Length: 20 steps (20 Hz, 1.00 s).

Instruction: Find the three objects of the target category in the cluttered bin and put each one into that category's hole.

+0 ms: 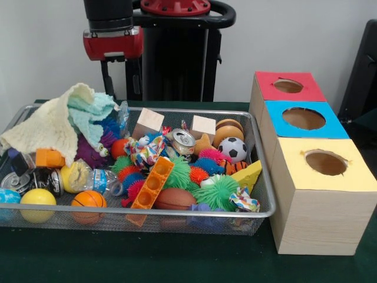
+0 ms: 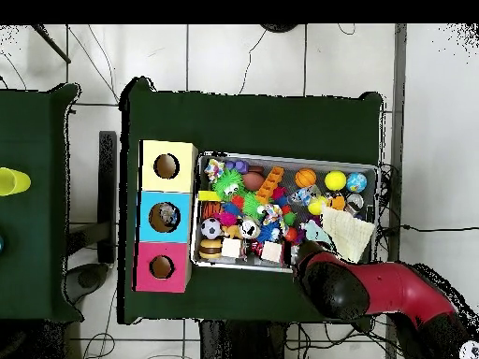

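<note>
Because the bin (image 1: 259, 171) is still being searched, the arm (image 1: 113, 35) is held above its cloth (image 1: 50, 124) corner, the jaws open.

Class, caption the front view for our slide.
Wire bin crammed with toys beside three holed boxes.

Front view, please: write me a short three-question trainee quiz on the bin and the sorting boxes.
1. True or false: the soccer ball lies at the end of the wire bin nearest the boxes.
2. Which box is nearest the camera? A. red box B. blue box C. yellow box
3. Fill in: the cream cloth hangs over the bin's ___ end, as pictured.

Key: 1 true; 2 C; 3 left.
</note>
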Each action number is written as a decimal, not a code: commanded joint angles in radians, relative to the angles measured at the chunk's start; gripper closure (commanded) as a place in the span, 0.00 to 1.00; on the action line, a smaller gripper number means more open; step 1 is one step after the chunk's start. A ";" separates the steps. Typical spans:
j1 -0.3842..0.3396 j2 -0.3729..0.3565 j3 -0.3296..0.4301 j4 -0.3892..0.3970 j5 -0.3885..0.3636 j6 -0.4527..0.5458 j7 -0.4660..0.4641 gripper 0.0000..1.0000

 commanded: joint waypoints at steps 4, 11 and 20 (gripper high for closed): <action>0.068 -0.004 -0.035 -0.055 -0.062 0.197 -0.115 0.00; 0.089 0.013 -0.035 -0.099 -0.064 0.211 -0.106 0.00; 0.104 0.026 -0.037 -0.156 -0.060 0.230 -0.113 0.00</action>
